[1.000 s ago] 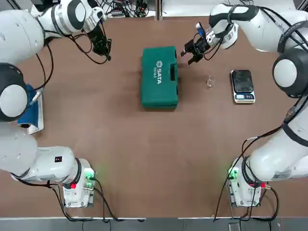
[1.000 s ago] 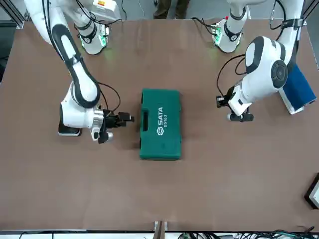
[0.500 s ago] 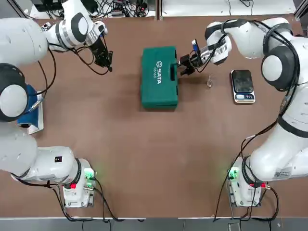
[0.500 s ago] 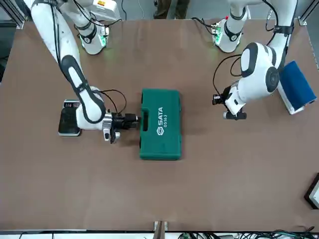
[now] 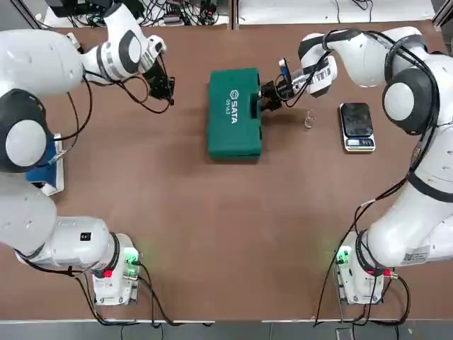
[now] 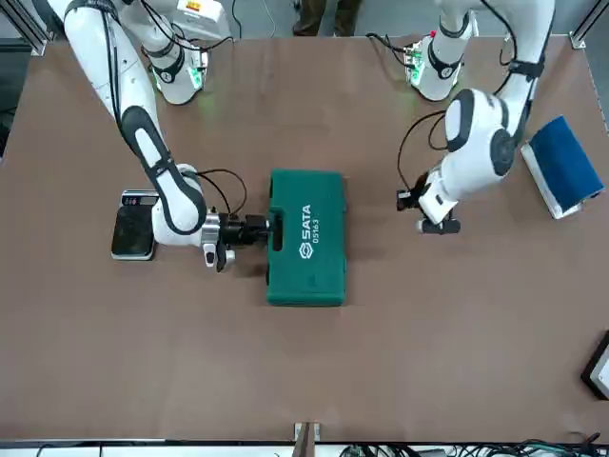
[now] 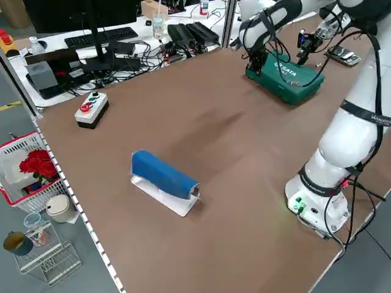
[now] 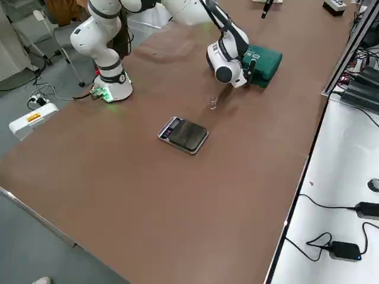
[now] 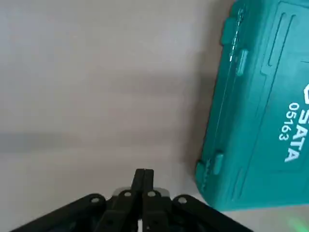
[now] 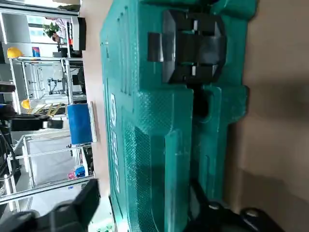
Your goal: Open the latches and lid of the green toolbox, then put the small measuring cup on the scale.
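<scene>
1. Right claw (image 5: 267,96) is pressed up against the green toolbox (image 5: 234,113) on its latch side, fingers spread apart around the case's edge near a black latch (image 10: 193,46).
2. Left claw (image 5: 165,90) hovers off the toolbox's left side, well apart from it, fingers pressed together on nothing.
3. The toolbox lies flat mid-counter (image 5: 212,227), the lid (image 6: 306,233) down and closed, white SATA lettering facing up.
4. The small measuring cup (image 5: 308,120) stands on the counter right of the toolbox, between it and the scale (image 5: 356,126).
5. The scale sits bare, farther right.
6. At the left edge, a blue object (image 5: 44,166) rests on a white base.
</scene>
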`<state>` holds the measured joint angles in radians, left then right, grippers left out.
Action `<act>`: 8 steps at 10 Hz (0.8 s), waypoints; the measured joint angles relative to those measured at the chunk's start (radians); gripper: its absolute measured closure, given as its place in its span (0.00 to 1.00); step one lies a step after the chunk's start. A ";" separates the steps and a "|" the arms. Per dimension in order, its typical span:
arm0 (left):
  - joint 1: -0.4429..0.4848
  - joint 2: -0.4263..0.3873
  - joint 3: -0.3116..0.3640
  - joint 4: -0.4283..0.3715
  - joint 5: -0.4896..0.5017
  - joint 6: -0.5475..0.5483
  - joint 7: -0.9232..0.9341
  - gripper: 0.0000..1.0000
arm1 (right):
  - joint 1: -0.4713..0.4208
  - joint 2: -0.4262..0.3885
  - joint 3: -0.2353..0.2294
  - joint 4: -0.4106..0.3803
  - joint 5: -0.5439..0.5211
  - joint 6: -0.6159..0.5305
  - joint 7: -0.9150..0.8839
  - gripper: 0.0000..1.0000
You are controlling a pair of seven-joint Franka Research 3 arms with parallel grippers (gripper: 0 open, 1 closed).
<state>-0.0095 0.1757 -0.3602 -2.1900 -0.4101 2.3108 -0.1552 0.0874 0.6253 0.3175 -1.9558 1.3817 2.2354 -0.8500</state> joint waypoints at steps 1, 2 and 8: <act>-0.010 0.020 -0.001 0.000 0.000 0.019 -0.007 0.99 | 0.000 0.009 0.000 0.000 0.000 0.006 -0.007 0.30; -0.014 0.027 -0.001 0.001 0.000 0.023 -0.008 0.99 | 0.000 0.017 0.000 0.001 0.003 0.006 -0.017 0.31; -0.023 0.026 -0.001 0.005 0.000 0.032 -0.008 0.99 | -0.002 0.021 -0.004 0.001 0.005 0.009 -0.020 0.62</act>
<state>-0.0322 0.2020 -0.3613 -2.1845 -0.4101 2.3430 -0.1634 0.0859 0.6467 0.3132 -1.9551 1.3869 2.2442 -0.8699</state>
